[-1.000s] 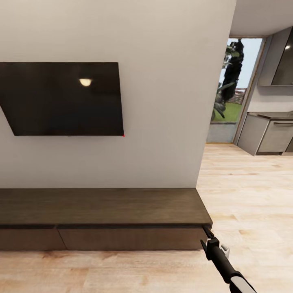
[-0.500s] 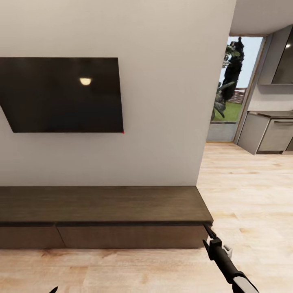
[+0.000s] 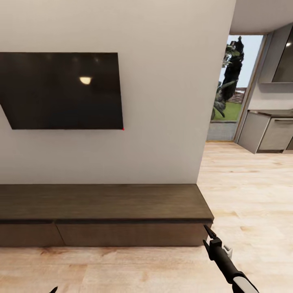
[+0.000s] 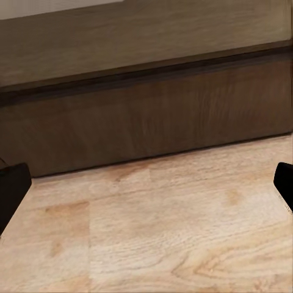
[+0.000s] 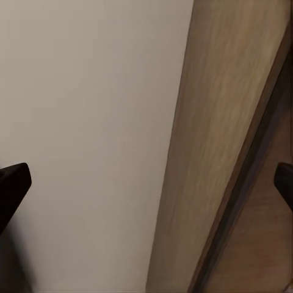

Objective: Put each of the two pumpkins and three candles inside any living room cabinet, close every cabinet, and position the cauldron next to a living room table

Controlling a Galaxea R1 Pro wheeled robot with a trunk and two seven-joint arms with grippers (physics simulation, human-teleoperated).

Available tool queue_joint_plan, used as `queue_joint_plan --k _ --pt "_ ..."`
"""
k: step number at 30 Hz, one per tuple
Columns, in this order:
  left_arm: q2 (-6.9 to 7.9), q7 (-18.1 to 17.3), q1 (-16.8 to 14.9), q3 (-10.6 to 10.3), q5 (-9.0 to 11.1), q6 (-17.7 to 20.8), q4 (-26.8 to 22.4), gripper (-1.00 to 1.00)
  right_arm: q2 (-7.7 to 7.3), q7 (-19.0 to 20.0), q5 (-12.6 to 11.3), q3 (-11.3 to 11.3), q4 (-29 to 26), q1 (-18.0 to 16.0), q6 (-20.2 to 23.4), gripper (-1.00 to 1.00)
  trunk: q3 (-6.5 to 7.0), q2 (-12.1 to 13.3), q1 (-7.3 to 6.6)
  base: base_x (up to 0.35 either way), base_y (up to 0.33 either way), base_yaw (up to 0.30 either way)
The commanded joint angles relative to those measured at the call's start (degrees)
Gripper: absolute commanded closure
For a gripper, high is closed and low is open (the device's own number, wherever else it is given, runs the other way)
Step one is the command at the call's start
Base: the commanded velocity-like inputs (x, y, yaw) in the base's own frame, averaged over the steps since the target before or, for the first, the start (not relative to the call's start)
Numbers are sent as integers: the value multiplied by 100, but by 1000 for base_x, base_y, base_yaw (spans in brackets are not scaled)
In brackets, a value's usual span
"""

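Note:
A long, low dark-brown cabinet runs along the pale wall under the TV, and both wide fronts I can see sit flush. My right gripper hovers at the cabinet's right end, just off its front corner. In the right wrist view it is open, facing the wall and the cabinet top. My left gripper is open and empty, low over the plank floor in front of the cabinet front. The pumpkins, candles, cauldron and table are out of view.
A black wall-mounted TV hangs above the cabinet. The wall ends at a corner on the right, where light plank floor leads to grey kitchen units and a glass door with a plant.
The whole picture has shifted, with the TV and cabinet a little higher, so the camera moved. The left gripper's tip has come into the head view's lower edge. The right gripper sits slightly lower.

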Motion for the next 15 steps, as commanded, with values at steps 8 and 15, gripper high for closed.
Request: queue_joint_plan --k 8,15 --pt "-4 -14 4 -7 -5 -220 163 -100 9 11 -14 -3 4 -3 52 -100 -148 -325 176 0 0 0" --pt "4 -15 15 -12 10 -246 204 -100 10 11 -5 2 4 -3 52 -100 -274 -605 330 0 0 0"
